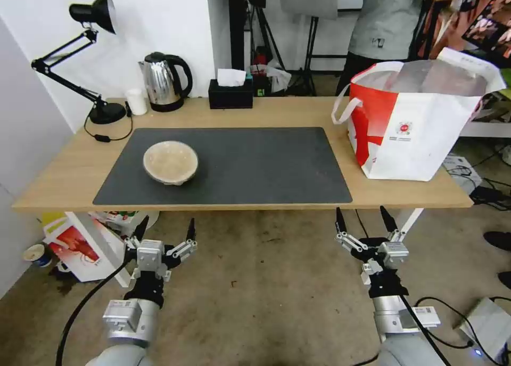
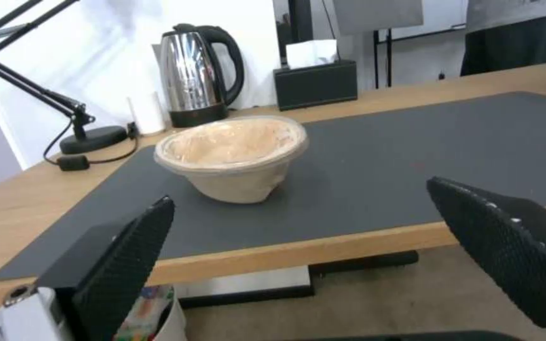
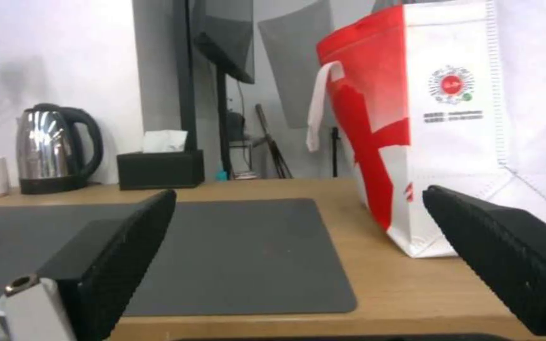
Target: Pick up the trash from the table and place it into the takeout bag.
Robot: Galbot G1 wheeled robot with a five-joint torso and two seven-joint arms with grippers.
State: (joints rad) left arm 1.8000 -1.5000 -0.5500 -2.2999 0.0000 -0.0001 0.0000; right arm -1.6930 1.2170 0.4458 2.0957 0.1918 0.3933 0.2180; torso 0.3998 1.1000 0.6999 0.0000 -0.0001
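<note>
Bowl point(image 1: 170, 162): sitting on the mat's left part, near the desk's point(image 1: 64, 182) front edge.
Bag point(image 1: 412, 126): standing at the desk's right end, mouth gaping.
Left gripper point(image 1: 165, 230): held level just before and above the front edge, fingers spread, empty.
Right gripper point(image 1: 363, 219): likewise spread, empty.
Risk: the thin rim may be buckling or slipping under a pinch; a rising arm could be clipping the edge.

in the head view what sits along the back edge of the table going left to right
desk lamp base → small white cup → steel kettle → black tissue box → takeout bag at the right end of the table.
</note>
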